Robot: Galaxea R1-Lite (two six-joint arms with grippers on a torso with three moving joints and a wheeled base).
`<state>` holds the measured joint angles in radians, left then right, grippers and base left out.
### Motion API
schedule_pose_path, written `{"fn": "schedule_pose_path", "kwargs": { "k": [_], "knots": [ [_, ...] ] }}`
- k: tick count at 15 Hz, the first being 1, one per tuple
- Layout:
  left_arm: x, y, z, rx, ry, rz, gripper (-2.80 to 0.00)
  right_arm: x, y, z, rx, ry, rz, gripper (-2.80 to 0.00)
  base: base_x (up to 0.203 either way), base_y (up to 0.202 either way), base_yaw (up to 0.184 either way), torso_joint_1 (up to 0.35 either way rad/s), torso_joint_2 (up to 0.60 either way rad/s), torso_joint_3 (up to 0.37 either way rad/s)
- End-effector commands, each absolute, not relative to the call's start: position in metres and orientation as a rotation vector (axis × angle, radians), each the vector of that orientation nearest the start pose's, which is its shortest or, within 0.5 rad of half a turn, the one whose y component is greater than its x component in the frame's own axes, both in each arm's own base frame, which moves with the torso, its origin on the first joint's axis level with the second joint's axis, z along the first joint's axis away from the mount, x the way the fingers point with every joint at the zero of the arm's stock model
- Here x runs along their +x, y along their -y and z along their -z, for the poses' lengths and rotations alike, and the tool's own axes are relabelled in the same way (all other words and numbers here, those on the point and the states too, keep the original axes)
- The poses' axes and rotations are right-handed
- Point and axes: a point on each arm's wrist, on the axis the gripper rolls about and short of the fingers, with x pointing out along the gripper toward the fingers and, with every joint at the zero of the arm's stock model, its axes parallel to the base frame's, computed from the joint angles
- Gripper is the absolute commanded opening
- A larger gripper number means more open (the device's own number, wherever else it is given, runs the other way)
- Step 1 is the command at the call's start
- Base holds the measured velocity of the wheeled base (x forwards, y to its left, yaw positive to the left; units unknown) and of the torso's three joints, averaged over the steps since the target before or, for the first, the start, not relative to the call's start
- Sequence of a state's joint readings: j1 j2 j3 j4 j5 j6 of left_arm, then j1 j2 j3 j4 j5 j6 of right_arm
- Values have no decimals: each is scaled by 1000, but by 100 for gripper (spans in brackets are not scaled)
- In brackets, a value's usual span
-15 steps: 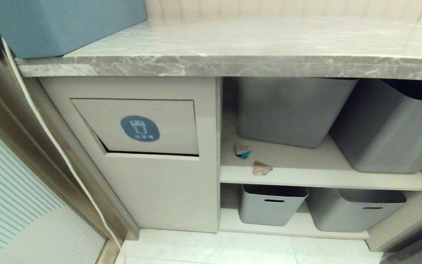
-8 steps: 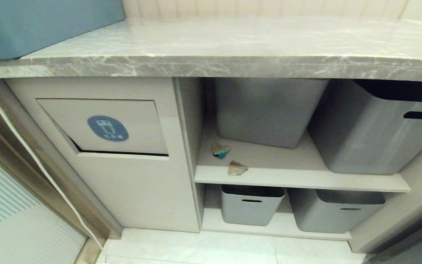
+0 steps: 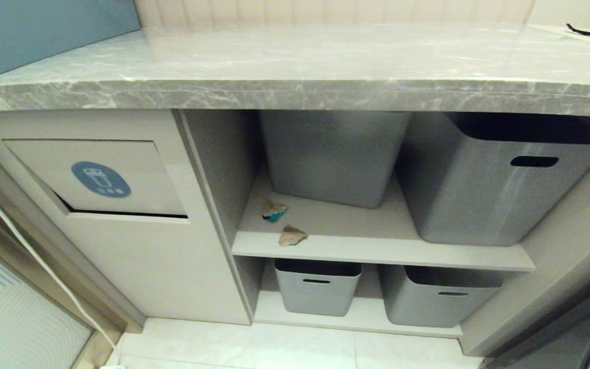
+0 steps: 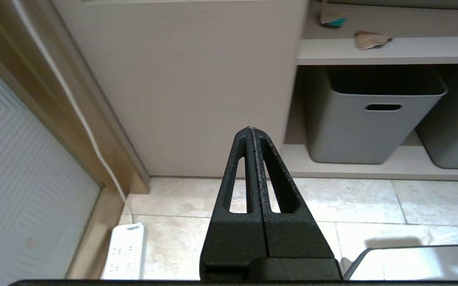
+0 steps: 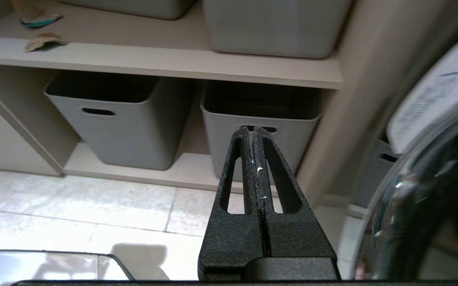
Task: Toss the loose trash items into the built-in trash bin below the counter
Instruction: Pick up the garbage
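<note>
Camera view shifted rightward; left gripper [image 4: 251, 129] and right gripper [image 5: 254, 128] fingers pressed together, empty.

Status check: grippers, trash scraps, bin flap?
Left gripper, right gripper shut, empty. Two trash scraps on upper shelf. Bin flap unobstructed.

Left gripper [image 4: 251, 129] and right gripper [image 5: 253, 129] both closed, empty

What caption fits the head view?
Two paper scraps lie on the upper shelf, right of the bin flap, under the marble counter.
</note>
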<state>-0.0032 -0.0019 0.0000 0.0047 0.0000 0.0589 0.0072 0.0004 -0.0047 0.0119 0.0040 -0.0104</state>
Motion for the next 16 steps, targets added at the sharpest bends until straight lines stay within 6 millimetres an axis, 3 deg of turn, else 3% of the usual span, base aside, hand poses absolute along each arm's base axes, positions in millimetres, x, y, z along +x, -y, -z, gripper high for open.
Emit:
{"fn": "schedule_pose_path", "kwargs": {
  "k": [1, 14, 16],
  "knots": [
    [-23, 0, -75, 60, -6, 3, -280, -23, 0, -75, -11, -6, -12, -280, 0, -160, 0, 7, 2, 0],
    [-23, 1, -77, 125, 10, 51, -280, -23, 0, -75, -11, -6, -12, -280, 0, -8, 0, 0, 0, 0],
    [-26, 2, -99, 131, 48, 72, -280, -23, 0, -75, -12, -7, -12, -280, 0, 0, 0, 0, 0, 0]
  ]
}}
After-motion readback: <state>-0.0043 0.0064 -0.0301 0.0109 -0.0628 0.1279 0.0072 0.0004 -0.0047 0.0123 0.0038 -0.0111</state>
